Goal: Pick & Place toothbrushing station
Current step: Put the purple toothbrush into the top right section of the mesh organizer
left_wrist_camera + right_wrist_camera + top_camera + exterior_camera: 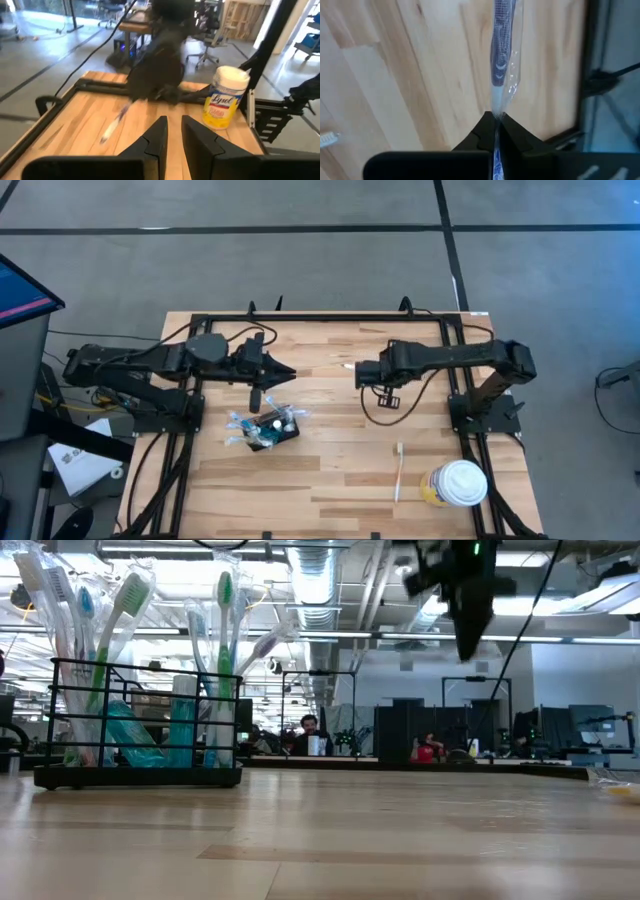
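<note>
The toothbrushing station (270,430), a black wire holder (140,776) stuffed with wrapped toothbrushes, stands on the table left of centre. My right gripper (360,372) hovers over the table's middle, shut (496,117) on a clear-wrapped toothbrush (500,50). In the left wrist view that toothbrush (112,125) shows as a pale streak below the blurred right arm. My left gripper (285,370) is above the table just beyond the station, pointing at the right arm. Its fingers (173,122) are a little apart with nothing between them. My right gripper pinches the wrapped toothbrush between its two fingertips at the pale, narrow part of the handle (496,107). More wrapper shows farther back between the fingers. The fingers slant steeply down from above. The brush runs on past them in line, lifted clear of the table.
A loose toothbrush (399,470) lies on the table near the front right, its head visible in the right wrist view (326,138). A yellow wipes canister with a white lid (460,483) stands beside it at the front right corner (225,97). Black frame rails edge the table.
</note>
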Controlling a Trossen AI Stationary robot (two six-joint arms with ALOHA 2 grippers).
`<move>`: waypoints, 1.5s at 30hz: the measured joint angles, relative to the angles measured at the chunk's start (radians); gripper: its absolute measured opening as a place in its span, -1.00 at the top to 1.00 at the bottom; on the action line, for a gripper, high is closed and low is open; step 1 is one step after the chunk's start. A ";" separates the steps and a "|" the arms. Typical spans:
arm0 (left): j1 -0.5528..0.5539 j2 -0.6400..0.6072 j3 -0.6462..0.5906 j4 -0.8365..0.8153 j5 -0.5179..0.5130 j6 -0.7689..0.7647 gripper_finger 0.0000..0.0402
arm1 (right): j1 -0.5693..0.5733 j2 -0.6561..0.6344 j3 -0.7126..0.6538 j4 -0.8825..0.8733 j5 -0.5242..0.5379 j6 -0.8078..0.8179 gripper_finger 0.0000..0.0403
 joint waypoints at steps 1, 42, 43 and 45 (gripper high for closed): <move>0.008 0.005 0.000 -0.005 0.000 -0.012 0.76 | 0.023 0.000 0.029 -0.016 0.023 0.014 1.00; 0.253 0.207 0.000 -0.033 0.619 -0.466 0.62 | 0.365 0.413 0.546 -0.127 0.618 -0.097 1.00; 0.253 0.206 0.000 -0.033 0.619 -0.466 0.60 | 0.365 0.413 0.551 -0.118 0.618 -0.106 1.00; 0.253 0.206 0.000 -0.035 0.621 -0.469 0.56 | 0.366 0.409 0.553 -0.119 0.626 -0.113 1.00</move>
